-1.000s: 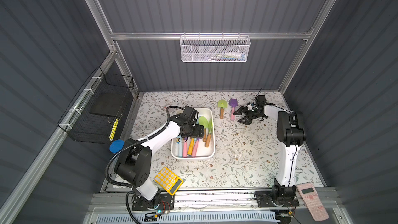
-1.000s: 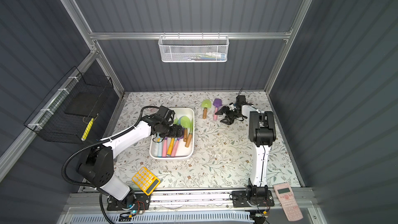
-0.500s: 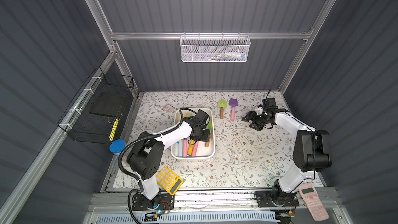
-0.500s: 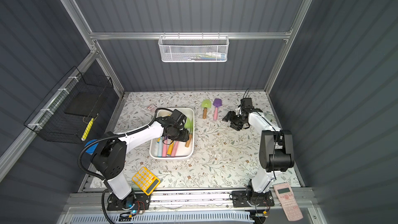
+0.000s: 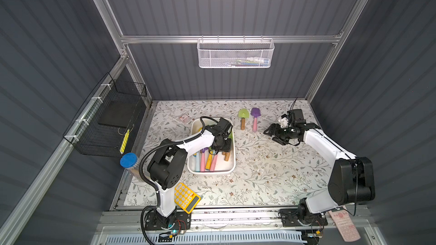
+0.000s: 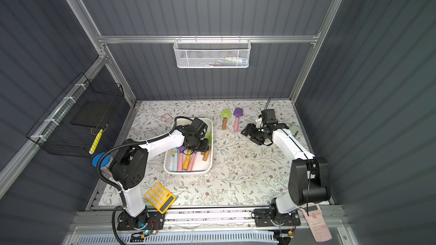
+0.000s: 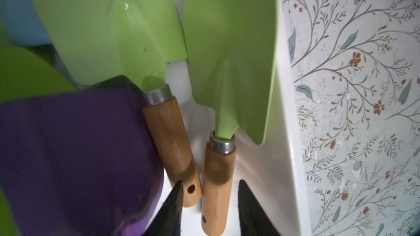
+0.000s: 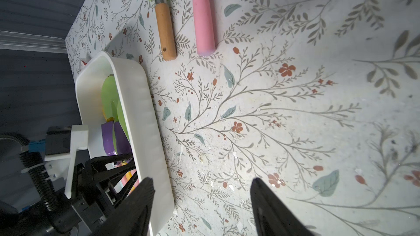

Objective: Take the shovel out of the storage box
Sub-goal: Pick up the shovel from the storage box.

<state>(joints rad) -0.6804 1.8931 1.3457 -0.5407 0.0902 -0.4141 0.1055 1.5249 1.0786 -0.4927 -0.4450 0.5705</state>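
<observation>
Straddling the wooden handle of a green shovel [image 7: 229,53] in the storage box [image 5: 213,172], the left gripper [image 7: 209,183] may be pinching, I cannot tell, nothing lifted yet, while the right gripper [image 8: 202,179] hangs open, empty, near two shovels [image 5: 243,114] already out on the surface [image 5: 271,173].

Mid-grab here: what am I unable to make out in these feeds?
Whether the left tool touches the wooden handle: left wrist view's edge cuts off the fingers.
Most shovel blades in the storage box: left arm covers them in both top views.
What the white mesh basket holds: too small, behind mesh.
</observation>
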